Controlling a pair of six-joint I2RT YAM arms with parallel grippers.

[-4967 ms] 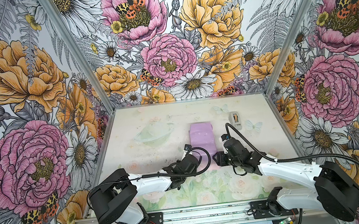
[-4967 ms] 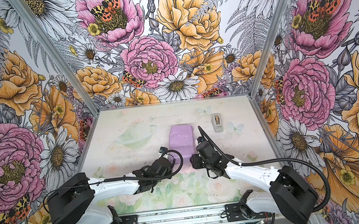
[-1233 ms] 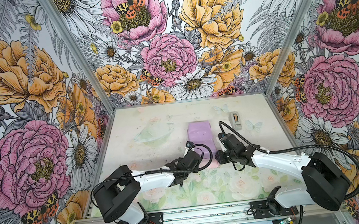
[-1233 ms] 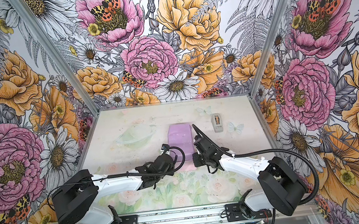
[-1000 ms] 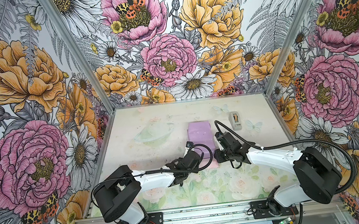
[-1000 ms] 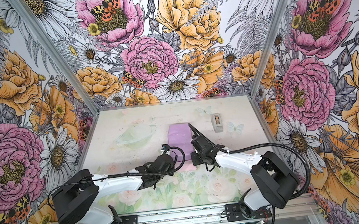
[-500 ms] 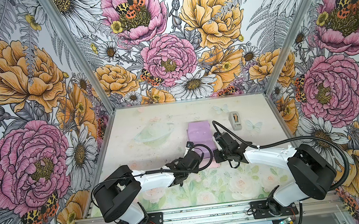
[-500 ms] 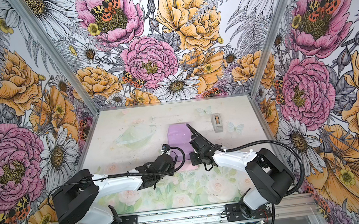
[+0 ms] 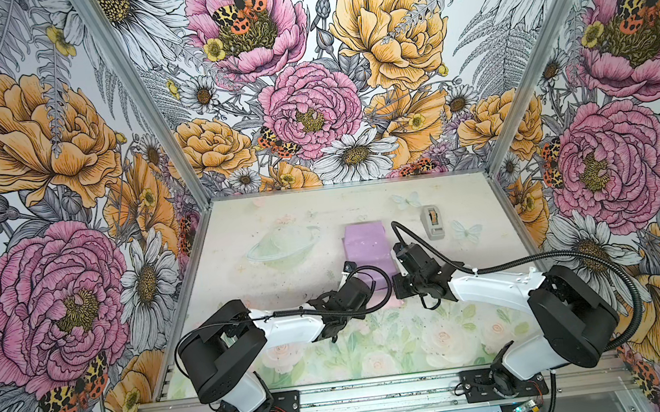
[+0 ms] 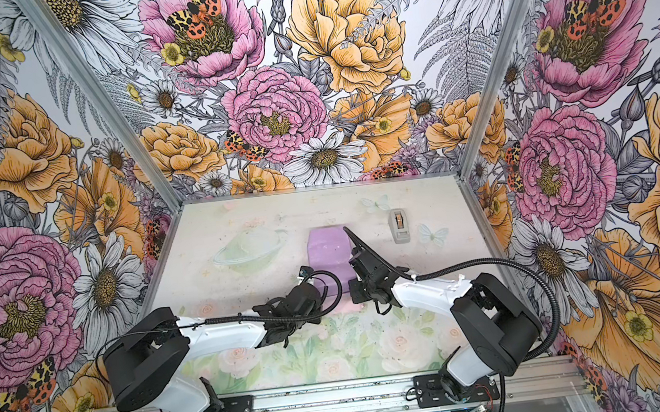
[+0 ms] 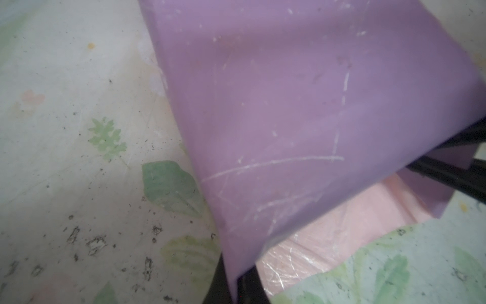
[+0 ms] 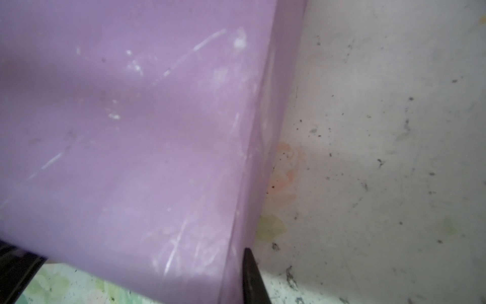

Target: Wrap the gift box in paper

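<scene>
left hand [image 11: 234, 286] is closed on the near edge of the paper [image 11: 289, 105]. The sheet is sandwiched between its two black fingers [image 11: 251, 289], lilac face up, with the pink underside showing under the lifted flap. right hand [image 9: 400, 290] is closed too. Its wrist view shows only one finger [image 12: 252, 276], against the folded side of the sheet, so I read it as pinching the other near corner, but the second finger is hidden and I'm not certain. The hands sit side by side at the robot-side end of the sheet, left on the left corner, right on the right. The paper's long axis runs straight away from the base toward the back wall in both top views, and its far part drapes over a blocky raised shape. the gift box isn't visible in any view. Judging by that shape, it's under the paper, dead ahead of both hands along that axis. Key relation: the box is forward of the grip line, roughly centred between the hands, neither arm clearly nearer. Next move probably lets go of the held edge, left hand first, then right. tape dispenser [image 9: 432, 223] stands on the tabletop [image 9: 279, 220] near the sheet, on the right arm's side.
</scene>
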